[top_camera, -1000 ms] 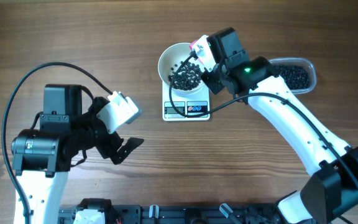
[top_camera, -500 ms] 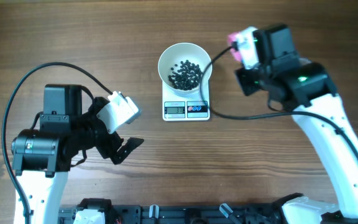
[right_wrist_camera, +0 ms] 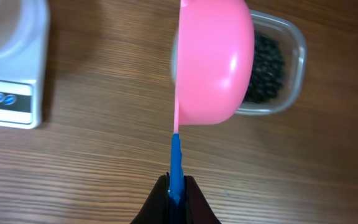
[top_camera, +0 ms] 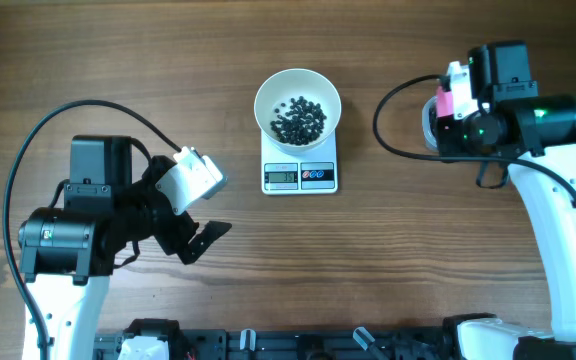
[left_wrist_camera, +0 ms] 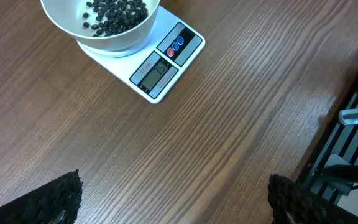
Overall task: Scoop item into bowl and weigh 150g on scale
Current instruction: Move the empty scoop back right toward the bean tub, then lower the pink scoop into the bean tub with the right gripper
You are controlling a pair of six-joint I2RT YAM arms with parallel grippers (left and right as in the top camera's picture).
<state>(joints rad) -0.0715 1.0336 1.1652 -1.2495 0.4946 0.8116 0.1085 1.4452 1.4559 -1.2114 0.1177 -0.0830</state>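
1. Left claw point(left_wrist_camera: 176, 202) hangs spread over bare desk point(left_wrist_camera: 229, 124), idle; little risk.
2. Right claw point(right_wrist_camera: 176, 190) is pressed together on the thin blue handle point(right_wrist_camera: 175, 155); the pink scoop point(right_wrist_camera: 213, 59) could twist in so narrow a pinch.
3. Scoop stands on edge above the tub point(right_wrist_camera: 296, 46); a hasty dip may scatter beads point(right_wrist_camera: 266, 65).
4. Farthest, the bowl point(top_camera: 262, 95) on the scale point(top_camera: 300, 176) holds a small pile; a heaped load could overshoot.

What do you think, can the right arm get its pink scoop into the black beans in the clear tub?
Probably yes. The right gripper holds the pink scoop by its blue handle, right over the open tub of beans, with nothing between them.
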